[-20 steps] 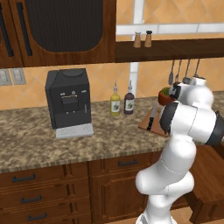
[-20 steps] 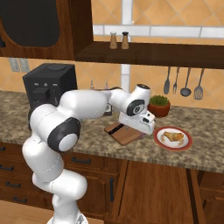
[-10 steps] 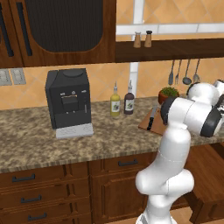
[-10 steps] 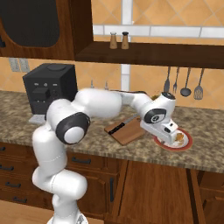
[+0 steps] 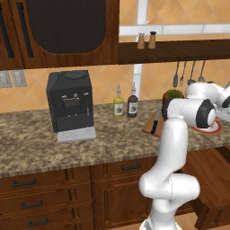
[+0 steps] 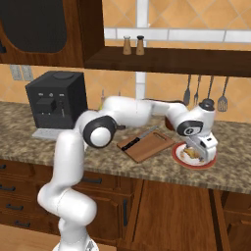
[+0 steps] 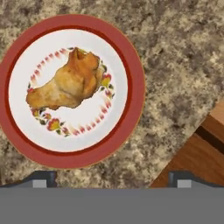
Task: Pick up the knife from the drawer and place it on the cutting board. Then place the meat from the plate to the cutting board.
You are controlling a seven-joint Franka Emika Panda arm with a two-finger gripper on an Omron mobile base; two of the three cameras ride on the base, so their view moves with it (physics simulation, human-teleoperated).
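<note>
Hand view looks down on the plate with the meat lying on it; the fingers hover above, spread wide and empty. Beside it on the bench, the knife rests on the cutting board.

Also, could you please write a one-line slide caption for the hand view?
Gripper hovering over the meat on the red-rimmed plate, open drawer at lower right.
</note>
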